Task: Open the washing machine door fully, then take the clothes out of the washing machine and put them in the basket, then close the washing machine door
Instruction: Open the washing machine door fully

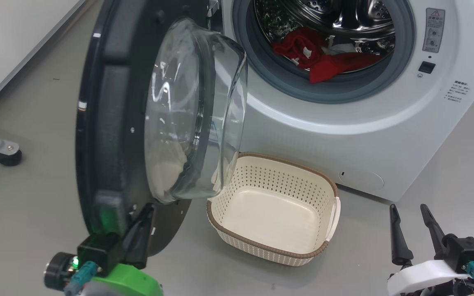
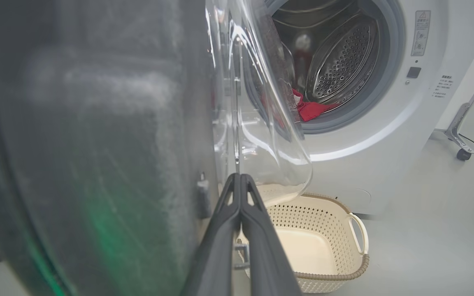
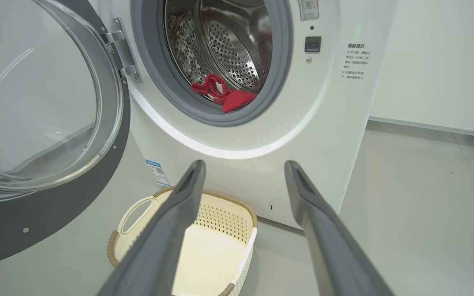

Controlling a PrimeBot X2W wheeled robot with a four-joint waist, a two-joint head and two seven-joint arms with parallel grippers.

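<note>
1. door point(image 1: 113, 123): swung out at the washer's point(image 1: 344, 135) left, glass point(image 1: 187, 115) bulging rightward.
2. clothes point(image 1: 327, 61): red with some white, low in the drum point(image 1: 344, 16), one fold lying over the grey ring point(image 1: 261, 61).
3. basket point(image 1: 278, 176): on the floor point(image 1: 35, 197), just before the washer, under the glass.
4. left gripper point(image 2: 237, 176): fingers pressed together, tips at the door's inner face below the glass; contact cannot be told.
5. right gripper point(image 1: 409, 208): fingers wide apart, holding nothing, near right, apart from the basket.
</note>
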